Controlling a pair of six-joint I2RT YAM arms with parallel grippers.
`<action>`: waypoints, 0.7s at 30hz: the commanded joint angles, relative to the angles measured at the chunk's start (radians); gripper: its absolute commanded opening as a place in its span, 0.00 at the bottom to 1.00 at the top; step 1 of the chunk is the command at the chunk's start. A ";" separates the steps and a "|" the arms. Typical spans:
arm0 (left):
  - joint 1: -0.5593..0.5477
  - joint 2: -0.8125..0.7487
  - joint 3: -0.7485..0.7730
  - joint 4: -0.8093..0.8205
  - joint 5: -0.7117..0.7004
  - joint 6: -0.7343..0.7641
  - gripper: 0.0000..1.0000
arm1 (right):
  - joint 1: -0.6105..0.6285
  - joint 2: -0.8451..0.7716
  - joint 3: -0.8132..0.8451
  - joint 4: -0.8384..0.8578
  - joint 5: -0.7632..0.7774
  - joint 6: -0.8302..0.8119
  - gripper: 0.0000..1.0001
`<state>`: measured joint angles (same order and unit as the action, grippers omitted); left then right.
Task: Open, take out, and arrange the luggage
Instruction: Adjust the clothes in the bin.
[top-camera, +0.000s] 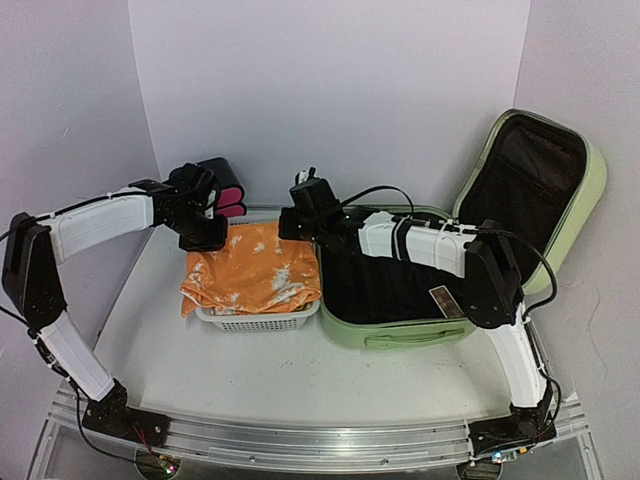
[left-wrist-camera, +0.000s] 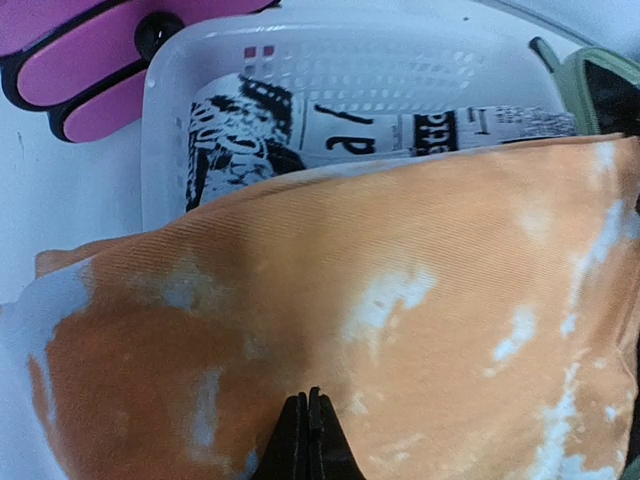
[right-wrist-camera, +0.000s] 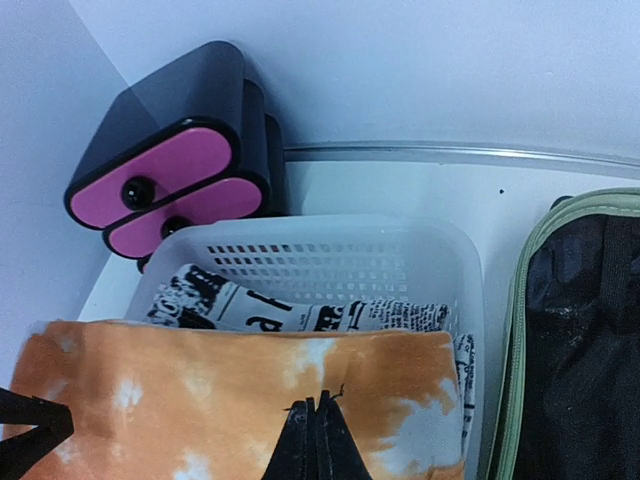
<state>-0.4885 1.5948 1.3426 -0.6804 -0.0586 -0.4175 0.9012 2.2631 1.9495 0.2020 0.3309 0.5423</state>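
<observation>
Top external view: the light-green luggage (top-camera: 400, 335) lies open on the table (top-camera: 300, 380), at three o'clock of the white basket (top-camera: 260, 322), lid raised. Left claw (left-wrist-camera: 308, 395) and right claw (right-wrist-camera: 318, 402) are both pinched together over the orange tie-dye cloth (top-camera: 255, 270) filling that basket.

A large light-green hard-shell suitcase (top-camera: 405, 335) lies open on the table's right side, lid raised, black fabric lining exposed.
</observation>
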 joint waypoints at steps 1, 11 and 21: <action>0.028 0.087 0.045 0.014 -0.044 -0.011 0.00 | -0.027 0.103 0.054 -0.003 -0.017 0.029 0.00; 0.031 0.141 0.032 0.064 0.055 0.002 0.01 | -0.043 0.121 0.066 -0.006 -0.085 0.047 0.00; 0.030 -0.188 -0.049 0.066 0.239 0.026 0.11 | -0.044 -0.281 -0.205 0.017 -0.096 -0.112 0.00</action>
<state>-0.4580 1.5700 1.3266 -0.6296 0.0765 -0.3931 0.8577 2.2169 1.8400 0.1894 0.2272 0.5068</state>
